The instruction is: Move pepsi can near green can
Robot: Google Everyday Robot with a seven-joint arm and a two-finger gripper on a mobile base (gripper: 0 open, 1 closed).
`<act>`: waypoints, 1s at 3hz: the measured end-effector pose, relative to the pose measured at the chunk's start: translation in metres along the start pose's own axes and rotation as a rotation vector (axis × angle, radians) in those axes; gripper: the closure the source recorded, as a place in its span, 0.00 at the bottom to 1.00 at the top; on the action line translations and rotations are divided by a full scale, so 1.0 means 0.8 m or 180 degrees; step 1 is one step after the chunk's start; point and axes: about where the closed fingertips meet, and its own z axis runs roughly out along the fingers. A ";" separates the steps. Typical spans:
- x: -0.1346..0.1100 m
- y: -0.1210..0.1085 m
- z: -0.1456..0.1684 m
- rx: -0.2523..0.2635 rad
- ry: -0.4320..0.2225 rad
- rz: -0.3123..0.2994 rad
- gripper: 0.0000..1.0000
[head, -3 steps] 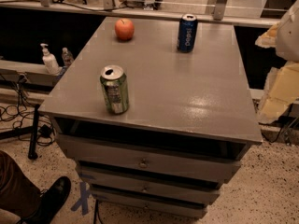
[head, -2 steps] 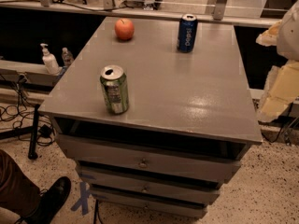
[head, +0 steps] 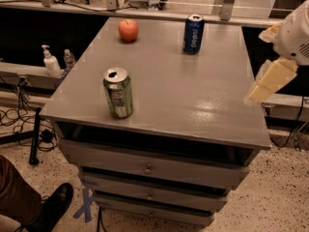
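While set against the frames from a second ago, no change in the objects: dark blue aluminium pepsi can (head: 193,34) upright at upper centre of frame, on the far part of the grey cabinet top (head: 193,100); green and silver aluminium can (head: 118,93) upright at centre left near the front edge, well apart from the blue one; red apple (head: 128,30) at the far left corner, as before. Cream-coloured gripper (head: 270,81) further into view at the right edge of frame, off the cabinet's right side, touching nothing. It is fully open. Upper arm cut off by the frame edge. White pump bottle (head: 49,62) and a smaller bottle beside it on a ledge at left, partly hidden by the cabinet. Black shoe (head: 52,208) and brown trouser leg cropped at lower left.
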 end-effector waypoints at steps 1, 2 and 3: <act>-0.015 -0.054 0.039 0.0167 -0.0430 0.0214 0.00; -0.031 -0.098 0.078 0.0245 -0.0859 0.0451 0.00; -0.054 -0.124 0.114 0.0303 -0.1215 0.0673 0.00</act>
